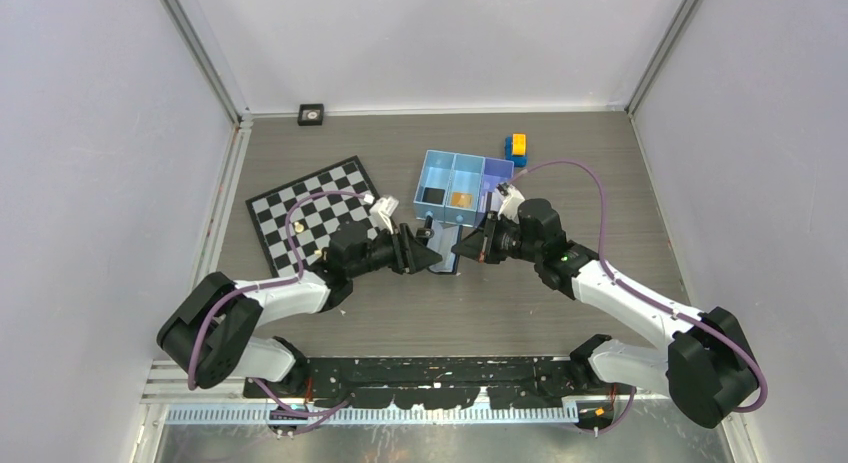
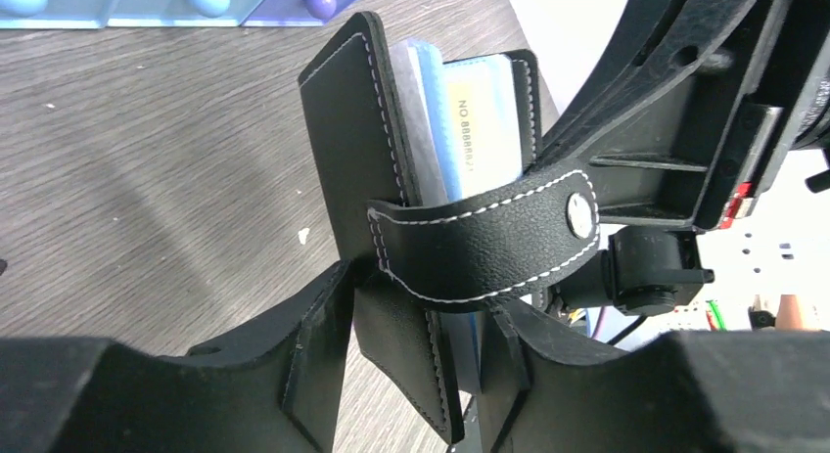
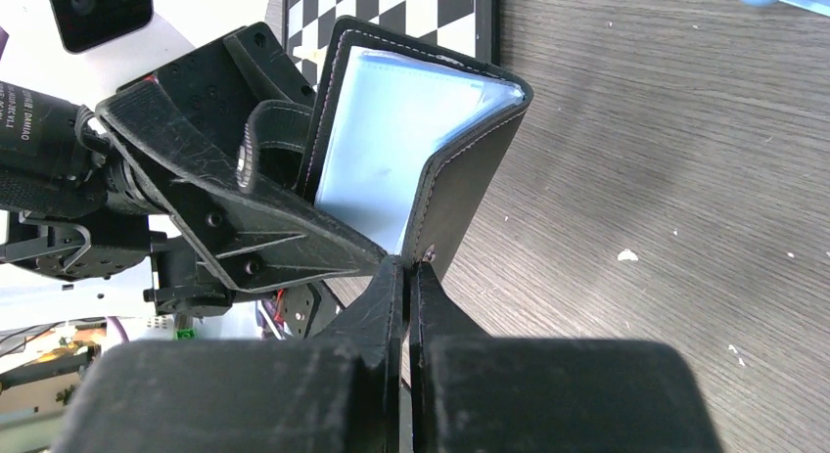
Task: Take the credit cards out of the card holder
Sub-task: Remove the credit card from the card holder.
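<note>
Card holder (image 2: 352,150), seemingly light and floppy, hangs mid-table near the blue tray (image 1: 447,216), right gripper (image 3: 409,267) pinching one cover, left gripper (image 2: 419,301) straddling the other, grip unclear; its thin card (image 2: 478,120) seems best taken by the exposed edge.

The card holder (image 2: 343,120) is black, grained and leather-like, matt, edged with white stitching. Its strap (image 2: 470,248) carries a shiny metal snap (image 2: 580,216). Its inner sleeves (image 3: 377,150) look like smooth pale-blue plastic, faintly glossy. The left claw (image 2: 421,311) and right claw (image 3: 411,282) are matt black plastic, the left one scuffed with fine scratches. The worktop (image 2: 147,179) shows grey-brown wood grain, matt and lightly speckled. At twelve o'clock from the holder, the tray (image 1: 455,217) is smooth light-blue plastic.
</note>
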### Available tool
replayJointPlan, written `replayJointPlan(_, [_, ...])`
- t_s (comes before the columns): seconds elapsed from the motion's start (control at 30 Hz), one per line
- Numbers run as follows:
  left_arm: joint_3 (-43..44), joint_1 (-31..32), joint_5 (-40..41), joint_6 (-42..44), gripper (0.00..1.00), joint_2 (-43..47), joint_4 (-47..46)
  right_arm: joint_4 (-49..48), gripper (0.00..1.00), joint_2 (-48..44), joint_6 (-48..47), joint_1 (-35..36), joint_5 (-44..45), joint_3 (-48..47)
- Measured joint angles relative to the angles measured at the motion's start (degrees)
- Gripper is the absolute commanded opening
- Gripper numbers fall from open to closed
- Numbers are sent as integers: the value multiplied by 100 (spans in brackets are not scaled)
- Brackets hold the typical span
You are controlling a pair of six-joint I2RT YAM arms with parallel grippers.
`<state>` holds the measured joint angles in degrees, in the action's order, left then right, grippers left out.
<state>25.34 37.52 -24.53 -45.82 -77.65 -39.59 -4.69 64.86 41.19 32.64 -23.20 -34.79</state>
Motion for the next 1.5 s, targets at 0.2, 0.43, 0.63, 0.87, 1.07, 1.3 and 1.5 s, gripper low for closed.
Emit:
replayJointPlan(0.2, [0,-2,33,114,76,2,175,-2,0,0,13,0,-9,0])
replayJointPlan(0.43, [24,-2,-74,120,74,-22,179,-66,0,81,81,0,-144,0])
replayJointPlan(0.63, [114,-2,-151,118,73,-140,184,-107,1,146,101,4,-179,0])
replayJointPlan(0.87, [247,-2,-146,140,44,-142,450,-116,0,155,98,20,-177,0])
replayJointPlan(1.07, [369,33,-177,140,32,-175,505,-76,0,153,92,24,-70,0])
replayJointPlan(1.3, [369,31,-11,146,32,-173,697,175,0,111,50,31,170,0])
replayJointPlan(1.5, [380,17,142,155,28,-175,953,317,0,111,26,31,260,0])
